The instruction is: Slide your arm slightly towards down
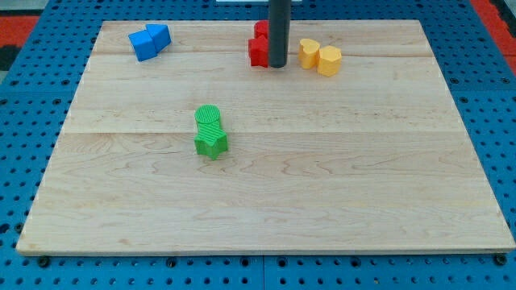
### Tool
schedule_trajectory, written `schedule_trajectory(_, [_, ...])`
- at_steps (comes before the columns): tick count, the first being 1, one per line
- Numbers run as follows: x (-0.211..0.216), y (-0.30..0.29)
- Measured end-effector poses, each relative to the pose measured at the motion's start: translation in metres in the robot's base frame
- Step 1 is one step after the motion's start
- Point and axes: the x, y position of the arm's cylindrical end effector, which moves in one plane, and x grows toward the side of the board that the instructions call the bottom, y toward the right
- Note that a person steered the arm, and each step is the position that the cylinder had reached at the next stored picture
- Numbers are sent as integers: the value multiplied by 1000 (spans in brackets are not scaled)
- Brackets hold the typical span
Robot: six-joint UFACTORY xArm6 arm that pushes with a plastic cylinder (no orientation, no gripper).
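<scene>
My dark rod comes down from the view's top, and my tip point(277, 64) rests on the wooden board point(339, 177) near its top edge. It sits right against the right side of a red block point(259, 47), which the rod partly hides. Two yellow blocks, a pentagon-like one point(310, 51) and a rounder one point(329, 60), lie just right of my tip, a small gap away. Two blue blocks point(148, 41) touch each other at the top left. A green cylinder point(209, 118) and a green star-shaped block point(211, 143) touch each other left of the board's middle.
The board lies on a blue perforated table point(24, 145). A red patch point(16, 24) shows at the view's top left corner and another at the top right.
</scene>
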Motion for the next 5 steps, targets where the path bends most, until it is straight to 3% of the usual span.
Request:
schedule_trajectory(1, [-25,-21])
schedule_trajectory(2, [-25,-28])
schedule_trajectory(3, [29,-28])
schedule_trajectory(5, [37,-28])
